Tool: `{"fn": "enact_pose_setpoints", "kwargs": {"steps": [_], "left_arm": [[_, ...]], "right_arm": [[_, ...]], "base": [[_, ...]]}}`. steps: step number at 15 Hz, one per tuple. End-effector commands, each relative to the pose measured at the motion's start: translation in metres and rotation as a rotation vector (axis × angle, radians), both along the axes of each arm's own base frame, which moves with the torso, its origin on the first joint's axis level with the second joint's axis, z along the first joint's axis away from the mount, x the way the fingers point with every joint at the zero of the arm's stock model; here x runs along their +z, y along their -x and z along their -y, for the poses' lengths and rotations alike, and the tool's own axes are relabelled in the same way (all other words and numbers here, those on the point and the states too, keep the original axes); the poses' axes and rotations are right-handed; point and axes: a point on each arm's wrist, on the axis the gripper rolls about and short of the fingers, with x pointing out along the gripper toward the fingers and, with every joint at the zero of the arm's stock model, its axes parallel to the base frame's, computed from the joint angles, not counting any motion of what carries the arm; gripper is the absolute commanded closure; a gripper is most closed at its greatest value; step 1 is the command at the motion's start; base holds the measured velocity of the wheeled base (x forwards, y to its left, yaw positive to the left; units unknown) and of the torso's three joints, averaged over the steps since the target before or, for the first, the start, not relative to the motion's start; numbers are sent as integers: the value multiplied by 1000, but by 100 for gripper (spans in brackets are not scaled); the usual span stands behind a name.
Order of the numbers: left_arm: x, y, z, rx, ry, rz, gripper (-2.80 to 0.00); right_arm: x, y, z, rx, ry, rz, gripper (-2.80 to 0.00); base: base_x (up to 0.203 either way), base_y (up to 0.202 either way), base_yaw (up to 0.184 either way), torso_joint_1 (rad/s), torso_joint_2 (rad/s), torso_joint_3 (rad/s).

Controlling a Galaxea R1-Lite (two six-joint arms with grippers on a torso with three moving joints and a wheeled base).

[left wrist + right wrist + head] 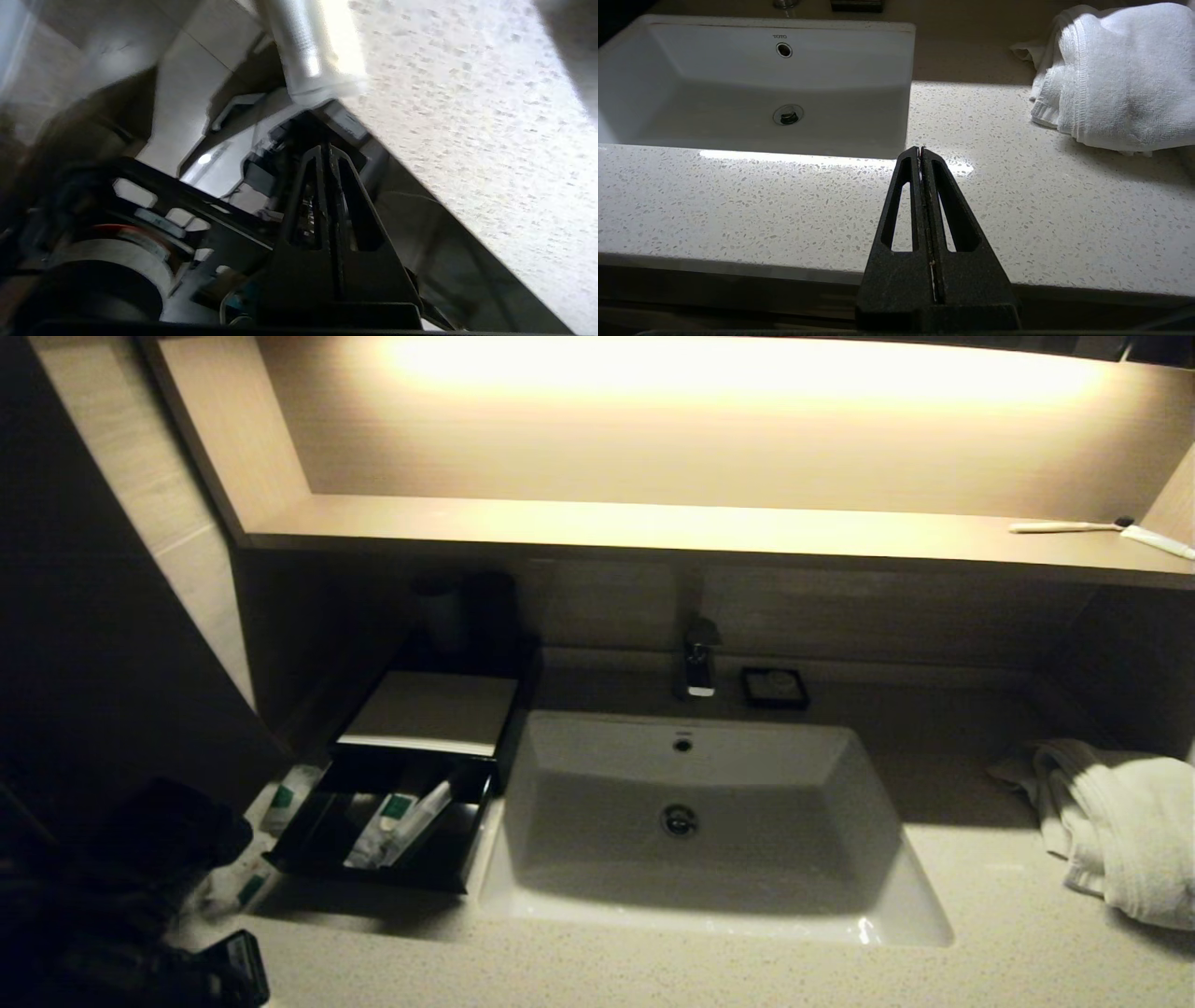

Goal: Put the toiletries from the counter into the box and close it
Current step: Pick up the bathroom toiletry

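The black box (pixel 429 711) with a pale top stands left of the sink on the counter (pixel 980 933). Its drawer (pixel 373 873) is pulled out and holds a green-marked sachet (pixel 387 817) and a clear-wrapped toothbrush (pixel 425 817). Two more sachets lie on the counter left of the drawer, one (pixel 283 795) further back and one (pixel 238 889) nearer, beside my dark left arm (pixel 140 868). My left gripper (pixel 324 149) is shut and empty, with a blurred white tube (pixel 317 51) beyond its tips at the counter edge. My right gripper (pixel 920 149) is shut and empty over the counter's front edge, right of the sink.
The white sink (pixel 691 896) fills the middle, with a faucet (pixel 698 663) and a black soap dish (pixel 775 687) behind. A white towel (pixel 1120 831) lies at the right. A dark cup (pixel 467 611) stands behind the box. A bare toothbrush (pixel 1064 526) lies on the lit shelf.
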Motion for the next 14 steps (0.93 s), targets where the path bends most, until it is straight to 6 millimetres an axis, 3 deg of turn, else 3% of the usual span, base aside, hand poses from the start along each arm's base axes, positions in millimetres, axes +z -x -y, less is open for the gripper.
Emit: {"fn": "enact_pose_setpoints", "kwargs": {"steps": [1,6,7,8,14], "left_arm": [[-6,0,2,6,5,-28,0],[-10,-1,1,24,13,-10,0],[-13,-4,2,21,13,5,-246],[-15,-5,2,21,13,7,-280],[-25,-17,-2,58,8,-8,-280]], "right_arm": [[0,0,0,1,0,1,0],[0,0,0,1,0,1,0],[0,0,0,1,0,1,0],[0,0,0,1,0,1,0],[0,0,0,1,0,1,0]], "base": [[0,0,0,0,0,0],[0,0,0,0,0,0],[0,0,0,0,0,0],[0,0,0,0,0,0],[0,0,0,0,0,0]]}}
